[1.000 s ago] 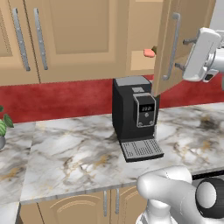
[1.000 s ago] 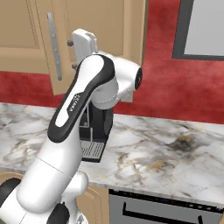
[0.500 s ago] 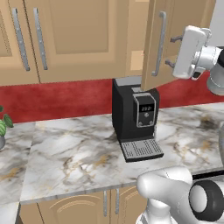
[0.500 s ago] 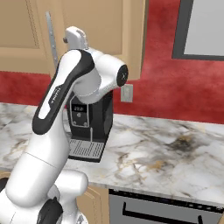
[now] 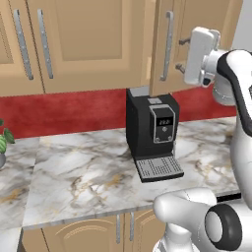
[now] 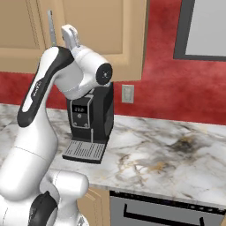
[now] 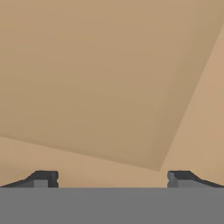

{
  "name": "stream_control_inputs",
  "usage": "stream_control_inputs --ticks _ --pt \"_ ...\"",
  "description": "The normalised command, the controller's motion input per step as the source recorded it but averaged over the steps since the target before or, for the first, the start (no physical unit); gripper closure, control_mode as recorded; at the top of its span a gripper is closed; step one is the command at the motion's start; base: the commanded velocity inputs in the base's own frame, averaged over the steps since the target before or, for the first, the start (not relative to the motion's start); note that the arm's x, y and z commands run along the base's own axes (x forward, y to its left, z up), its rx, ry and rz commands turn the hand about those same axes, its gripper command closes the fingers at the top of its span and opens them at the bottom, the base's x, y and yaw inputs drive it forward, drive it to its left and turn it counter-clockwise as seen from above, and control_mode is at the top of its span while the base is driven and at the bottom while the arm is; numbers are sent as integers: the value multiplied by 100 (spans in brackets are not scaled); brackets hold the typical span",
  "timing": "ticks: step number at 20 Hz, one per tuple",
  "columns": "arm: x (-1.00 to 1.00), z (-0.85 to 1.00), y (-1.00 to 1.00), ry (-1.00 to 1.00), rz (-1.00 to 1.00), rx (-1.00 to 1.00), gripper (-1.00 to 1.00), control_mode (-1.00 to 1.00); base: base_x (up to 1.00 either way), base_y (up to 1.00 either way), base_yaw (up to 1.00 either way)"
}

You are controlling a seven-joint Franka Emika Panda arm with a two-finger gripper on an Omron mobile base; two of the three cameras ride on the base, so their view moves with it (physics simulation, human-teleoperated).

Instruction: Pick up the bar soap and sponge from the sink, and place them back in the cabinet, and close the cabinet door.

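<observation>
Left base view: pincer (image 5: 181, 54) raised high, released, jaws spread wide w/ nothing between, fingertips against the cabinet door (image 5: 170, 44) just right of its vertical silver handle (image 5: 167, 45). Door stands ajar, above a black coffee machine (image 5: 151, 133) on the marble tabletop (image 5: 88, 172).

Right base view: arm bent up in front of the cabinet (image 6: 106, 31); coffee machine below it.

Hand view: two dark fingertips (image 7: 43, 178) far apart, close to the tan recessed door panel.
</observation>
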Motion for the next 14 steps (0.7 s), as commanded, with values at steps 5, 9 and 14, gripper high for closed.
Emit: stream_control_inputs --ticks 5,9,14 --pt "35 0 19 0 -11 0 -100 -100 0 0 0" --pt "32 0 13 0 -9 0 -100 -100 0 0 0" --pt "30 0 6 0 -7 0 -100 -100 0 0 0"
